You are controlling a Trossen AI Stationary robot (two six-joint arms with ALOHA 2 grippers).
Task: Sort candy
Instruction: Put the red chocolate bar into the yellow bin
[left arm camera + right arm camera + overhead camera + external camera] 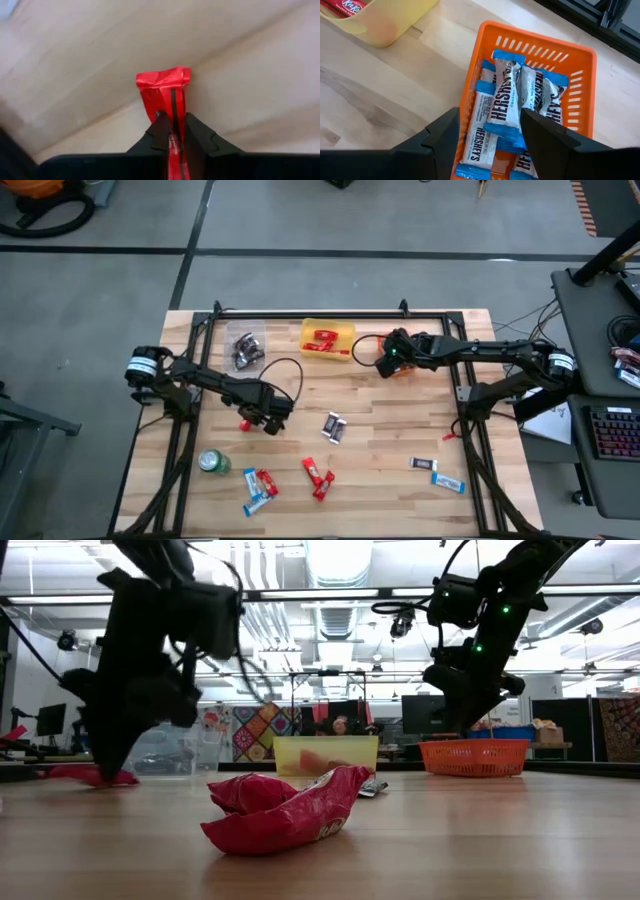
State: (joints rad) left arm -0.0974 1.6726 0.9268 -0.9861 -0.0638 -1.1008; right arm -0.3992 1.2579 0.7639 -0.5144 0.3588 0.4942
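Note:
My left gripper (pixel 173 129) points down at the table's left middle, shut on a red candy (pixel 165 95), which shows in the high view (pixel 245 423) and the low view (pixel 88 776) too. My right gripper (pixel 490 132) hangs open above the orange basket (pixel 580 65), which holds blue-and-white candy (pixel 505 95); nothing is between its fingers. Loose candy lies flat on the table: red (pixel 318 477), red and blue (pixel 258 485), silver (pixel 333 427) and blue (pixel 435 473). My left gripper pinches the red candy between its two fingers (pixel 159 131), coming from above and pointing down. One crumpled wrapper end (pixel 162 79) sticks out past the fingertips. In the low view the candy is held between the fingertips.
At the far edge stand a yellow bin (pixel 312 327) with red candy and a clear bin (pixel 228 340) with dark candy. A green can (pixel 213 462) stands near the front left. A black frame (pixel 300 311) borders the table. Two red candies lie close to the low camera.

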